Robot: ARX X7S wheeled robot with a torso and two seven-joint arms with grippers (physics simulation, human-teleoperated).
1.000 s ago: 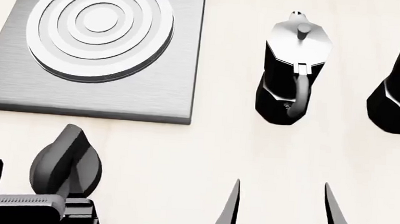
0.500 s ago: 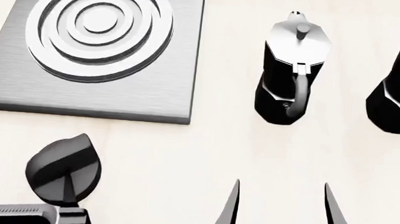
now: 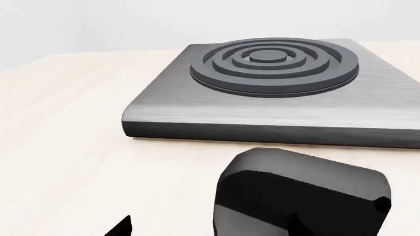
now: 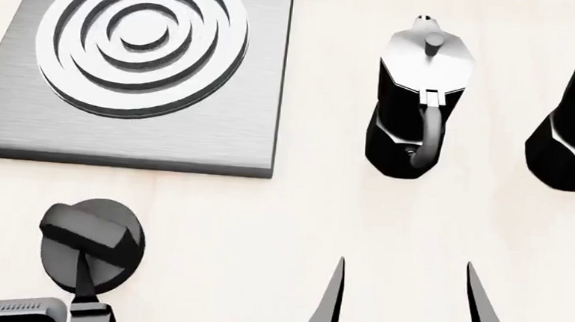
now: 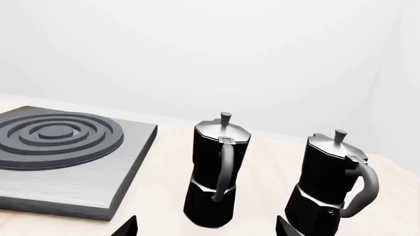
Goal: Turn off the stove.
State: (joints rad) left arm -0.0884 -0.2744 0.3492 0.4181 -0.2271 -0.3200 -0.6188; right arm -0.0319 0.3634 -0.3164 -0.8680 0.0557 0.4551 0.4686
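1. My left gripper [image 4: 22,288] has drawn back toward the near edge, fingers spread, one tip just touching the knob [image 4: 91,242].
2. The knob's ridge has turned since before.
3. My right gripper [image 4: 404,306] hangs open.
4. The stove [image 4: 133,69] lies beyond the knob; only my right wrist view shows both moka pots [image 5: 217,172] whole.

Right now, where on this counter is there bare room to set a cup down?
Open wood lies between the stove and the nearer moka pot, and in front of both pots, ahead of the right gripper. It is crowded around the knob, where the left gripper sits.
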